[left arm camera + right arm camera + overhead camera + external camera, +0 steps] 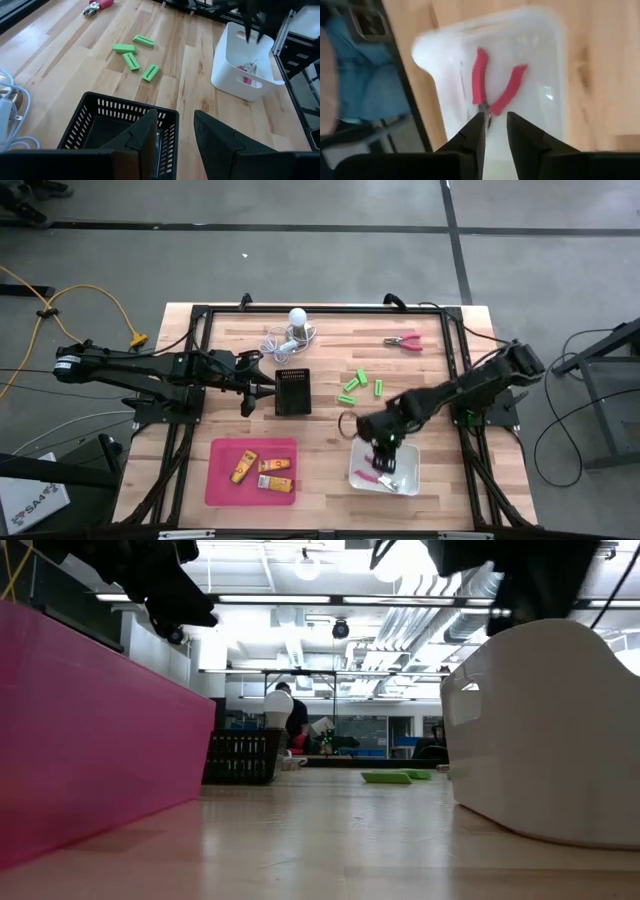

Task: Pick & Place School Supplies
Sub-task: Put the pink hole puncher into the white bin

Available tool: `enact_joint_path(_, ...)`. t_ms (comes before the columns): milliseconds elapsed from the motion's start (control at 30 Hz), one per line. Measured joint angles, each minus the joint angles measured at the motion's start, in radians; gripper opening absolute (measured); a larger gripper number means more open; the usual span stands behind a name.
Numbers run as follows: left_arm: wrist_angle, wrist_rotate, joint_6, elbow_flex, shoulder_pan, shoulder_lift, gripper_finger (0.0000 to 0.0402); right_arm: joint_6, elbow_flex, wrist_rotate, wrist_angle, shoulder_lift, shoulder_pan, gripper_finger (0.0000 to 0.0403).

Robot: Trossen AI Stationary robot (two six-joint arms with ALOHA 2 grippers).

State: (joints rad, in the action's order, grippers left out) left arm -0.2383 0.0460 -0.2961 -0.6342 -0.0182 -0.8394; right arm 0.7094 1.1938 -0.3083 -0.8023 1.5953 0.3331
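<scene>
**Right pincer over the white bin, one pink-handled tool inside**

Nearest the front edge, toward the left arm's side of the black ribbed plastic basket (293, 390), lies a flat pink rectangular tray (222, 480). Three yellow-orange oblong pieces (274, 466) lie in it.

Also in front of the basket, but toward the right arm's side, stands a white rounded plastic bin (408, 480). A pink-handled plier-like tool (492, 87) lies on its floor with the handles spread. The right gripper (496, 117) hangs directly above the bin, fingers pointing down into it. The tool's metal head runs in behind one fingertip. A narrow gap shows between the two fingers, but I cannot tell whether they pinch the tool or merely stand over it.

The left gripper (175, 117) is level with the basket, just beside its wall on the left arm's side. Its fingers are parted with nothing between them, and the basket's slotted rim is beneath the tips.

Just beyond the basket toward the right arm's side, four short bright-green pieces (362, 375) lie loosely clustered on the wooden table (330, 470), close together.

Farther back from the basket, a white round bulb (296, 317) rests with its pale coiled cord (275, 340). Toward the right arm's side at about the same depth lies a second pink-handled plier tool (403, 341), well apart from the bin.
</scene>
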Motion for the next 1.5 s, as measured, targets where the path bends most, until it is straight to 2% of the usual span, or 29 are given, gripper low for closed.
enact_joint_path(133,0.0,0.0,0.011,0.0,0.0,0.0,0.0127,-0.057,0.001,0.038,-0.063,-0.07,-0.096,0.0068)
enact_joint_path(333,-0.002,-0.001,0.012,0.0,0.0,0.0,0.0127,-0.25,0.001,0.297,-0.181,-0.139,-0.239,0.0068)
enact_joint_path(433,-0.001,-0.001,0.012,0.0,0.0,0.0,0.0127,-0.359,0.001,0.353,-0.244,-0.147,-0.331,0.0068)
enact_joint_path(667,-0.001,-0.001,0.027,0.0,0.0,0.0,0.0127,-0.546,0.0,0.402,-0.373,-0.131,-0.553,0.0068)
enact_joint_path(967,0.0,0.0,0.036,0.0,0.0,0.0,0.0127,-0.808,0.0,0.405,-0.375,-0.131,-0.78,0.0068)
enact_joint_path(1233,0.0,0.0,0.029,0.0,0.0,0.0,0.0127,-0.938,-0.003,0.362,-0.364,-0.131,-0.938,0.0068)
enact_joint_path(1500,0.0,0.0,0.026,0.0,0.0,0.0,0.0127,-1.078,-0.16,0.33,-0.235,-0.131,-1.066,0.0068)
